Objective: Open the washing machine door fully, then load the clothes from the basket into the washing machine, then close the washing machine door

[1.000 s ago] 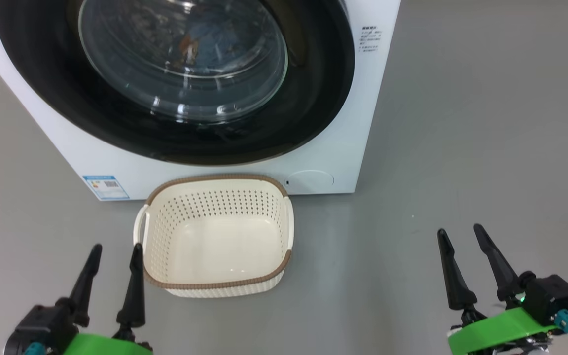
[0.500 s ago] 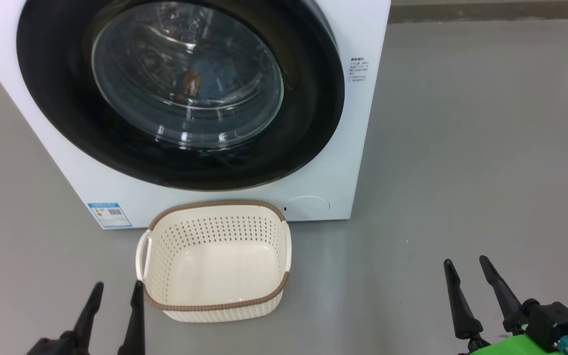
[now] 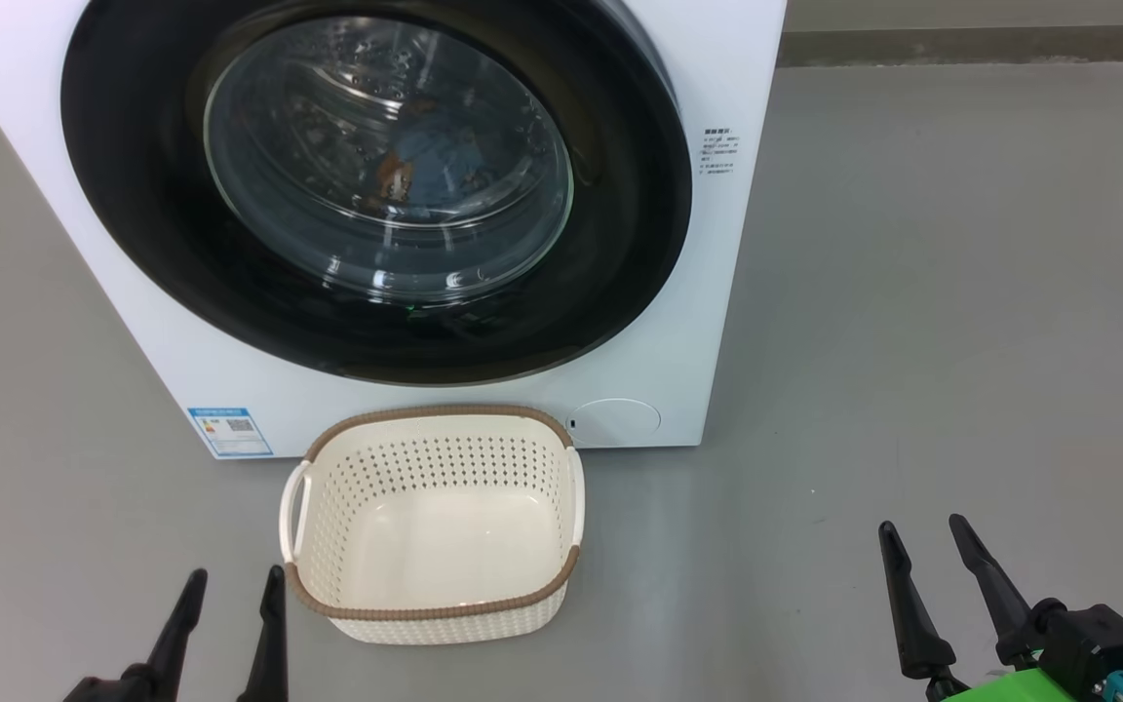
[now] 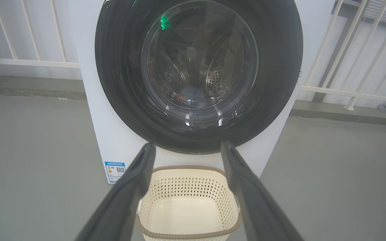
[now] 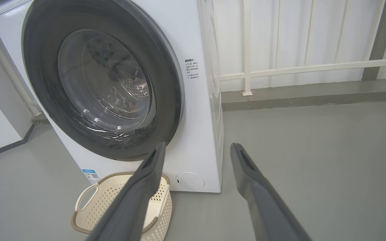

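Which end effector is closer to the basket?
Left. The left end effector sits just off the near-left corner of the basket, not touching. The right end effector is far off to its right, across the floor.

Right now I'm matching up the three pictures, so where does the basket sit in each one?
Head view: basket low centre, before the washing machine.
Left wrist view: basket at bottom centre.
Right wrist view: basket at lower left.
Shared landmark: blue label on the machine's front, just behind the basket.
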Controlling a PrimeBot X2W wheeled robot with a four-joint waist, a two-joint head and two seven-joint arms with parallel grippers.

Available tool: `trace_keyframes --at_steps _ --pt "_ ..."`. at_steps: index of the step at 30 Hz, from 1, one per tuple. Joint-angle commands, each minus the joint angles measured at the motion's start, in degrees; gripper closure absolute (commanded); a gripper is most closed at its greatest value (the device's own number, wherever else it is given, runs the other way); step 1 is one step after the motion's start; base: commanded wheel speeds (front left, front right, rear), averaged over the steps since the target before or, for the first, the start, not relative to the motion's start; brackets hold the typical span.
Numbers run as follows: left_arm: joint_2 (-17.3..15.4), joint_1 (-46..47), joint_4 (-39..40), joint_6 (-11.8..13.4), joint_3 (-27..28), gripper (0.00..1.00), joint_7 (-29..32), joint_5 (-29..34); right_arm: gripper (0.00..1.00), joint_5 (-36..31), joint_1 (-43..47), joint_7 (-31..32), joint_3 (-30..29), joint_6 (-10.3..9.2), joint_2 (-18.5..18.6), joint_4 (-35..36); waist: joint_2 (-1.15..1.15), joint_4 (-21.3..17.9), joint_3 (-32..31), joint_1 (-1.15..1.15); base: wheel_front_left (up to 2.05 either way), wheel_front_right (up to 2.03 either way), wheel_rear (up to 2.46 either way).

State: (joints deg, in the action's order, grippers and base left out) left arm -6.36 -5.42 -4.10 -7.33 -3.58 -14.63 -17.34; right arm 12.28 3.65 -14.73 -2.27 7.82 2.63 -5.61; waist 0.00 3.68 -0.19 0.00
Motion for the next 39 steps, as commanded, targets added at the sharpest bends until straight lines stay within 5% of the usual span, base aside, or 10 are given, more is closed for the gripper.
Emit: trace_keyframes --at_steps 1,26,27,39 --pt "-0.6 0.9 1.2 -0.2 1.9 0.00 -0.4 0.9 0.00 -0.4 -0.6 -0.3 1.3 -0.33 0.2 1.2 0.00 0.0 -0.1 0.00 0.00 0.00 0.00" --pt "-0.9 1.2 1.0 -0.2 1.1 0.00 -0.4 0.2 0.00 -0.2 -0.8 -0.3 1.2 -0.33 0.2 0.9 0.00 -0.2 0.0 0.00 0.00 0.00 0.00" --pt "-0.1 -0.5 -0.1 0.0 -0.7 1.00 0.0 -0.2 1.00 -0.2 0.0 0.0 -0.1 0.00 0.0 -0.4 0.00 -0.2 0.0 0.00 0.00 0.00 0.00" --pt "0.5 0.2 -2.0 0.1 -0.6 1.00 1.4 -6.3 1.00 6.4 -0.5 1.4 0.0 -0.02 0.2 -2.1 0.00 -0.5 0.0 0.04 0.00 0.00 0.00"
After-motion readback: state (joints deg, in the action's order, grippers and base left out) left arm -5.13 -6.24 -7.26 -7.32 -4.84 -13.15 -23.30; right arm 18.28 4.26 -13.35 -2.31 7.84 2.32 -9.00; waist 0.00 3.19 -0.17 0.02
